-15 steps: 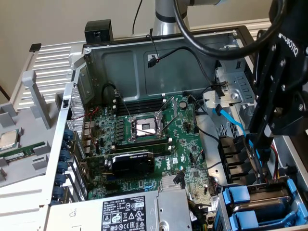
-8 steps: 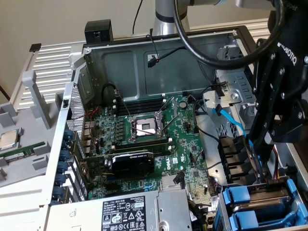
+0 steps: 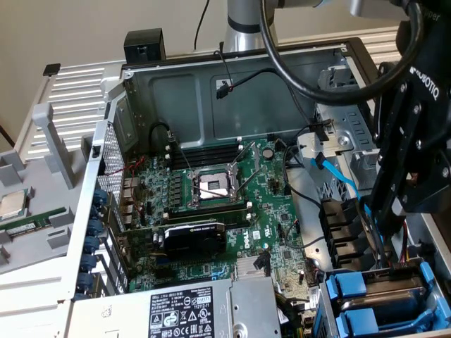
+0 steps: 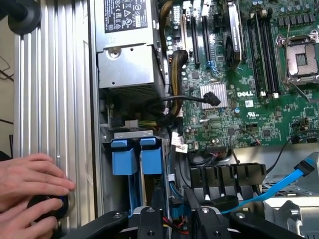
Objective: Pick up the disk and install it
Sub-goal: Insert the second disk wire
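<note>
Open computer case [image 3: 134, 105] fills frame, motherboard [image 3: 218, 204] at centre, power supply [image 3: 190, 310] at bottom edge. We see gripper [image 4: 175, 211] low over drive bay, lower right in exterior view. Disk [image 4: 151, 162] in blue carrier stands in bay, directly below fingers. We can't tell if fingers grip it. Person's hand [image 4: 30, 179] rests on ribbed table beside case, wrist view's lower left.

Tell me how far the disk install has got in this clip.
Done: two blue carriers stand in the drive bay, one presumably the disk's. In hand: the gripper hangs directly over them; whether it grips one is unclear. Left: full seating cannot be confirmed. A person's hand rests beside the case.
</note>
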You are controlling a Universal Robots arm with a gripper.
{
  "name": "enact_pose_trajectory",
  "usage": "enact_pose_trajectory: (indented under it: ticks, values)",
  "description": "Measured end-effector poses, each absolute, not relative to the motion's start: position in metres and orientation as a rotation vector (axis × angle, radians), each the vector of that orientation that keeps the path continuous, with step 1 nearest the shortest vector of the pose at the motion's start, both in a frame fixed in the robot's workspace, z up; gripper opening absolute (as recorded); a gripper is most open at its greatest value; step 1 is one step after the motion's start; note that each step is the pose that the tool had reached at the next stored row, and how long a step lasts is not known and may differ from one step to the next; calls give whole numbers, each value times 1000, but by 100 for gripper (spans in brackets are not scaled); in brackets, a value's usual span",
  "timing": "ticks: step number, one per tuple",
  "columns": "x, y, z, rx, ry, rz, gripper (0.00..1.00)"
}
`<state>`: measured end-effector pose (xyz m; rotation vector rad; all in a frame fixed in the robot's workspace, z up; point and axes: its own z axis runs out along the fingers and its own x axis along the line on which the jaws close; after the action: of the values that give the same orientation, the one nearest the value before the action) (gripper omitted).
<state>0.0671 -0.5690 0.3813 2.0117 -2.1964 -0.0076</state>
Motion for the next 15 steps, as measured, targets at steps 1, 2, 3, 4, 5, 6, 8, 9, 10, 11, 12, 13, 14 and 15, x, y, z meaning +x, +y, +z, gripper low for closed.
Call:
enact_pose_trajectory:
  ticks: [1,2,3,4,5,6,8,9,10,11,12,13,14,15]
  values:
    - [67,-569,381,2015,-2192,-5,31]
    - [67,-568,381,2018,-2188,-2,31]
    - [67,-568,381,2021,-2184,0,31]
    - [67,-568,381,2025,-2181,1,31]
    - [67,-568,381,2029,-2178,2,31]
    - [67,-567,381,2032,-2176,3,31]
    - [67,-567,380,2036,-2171,5,31]
    - [67,-567,380,2039,-2168,6,31]
    - [67,-566,380,2041,-2165,8,31]
    - [67,-565,379,2043,-2162,9,31]
    - [67,-564,378,2044,-2160,10,31]
    - [67,-562,378,2045,-2159,12,31]
    - [67,-561,378,2045,-2157,13,31]
    - [67,-561,378,2045,-2156,15,31]
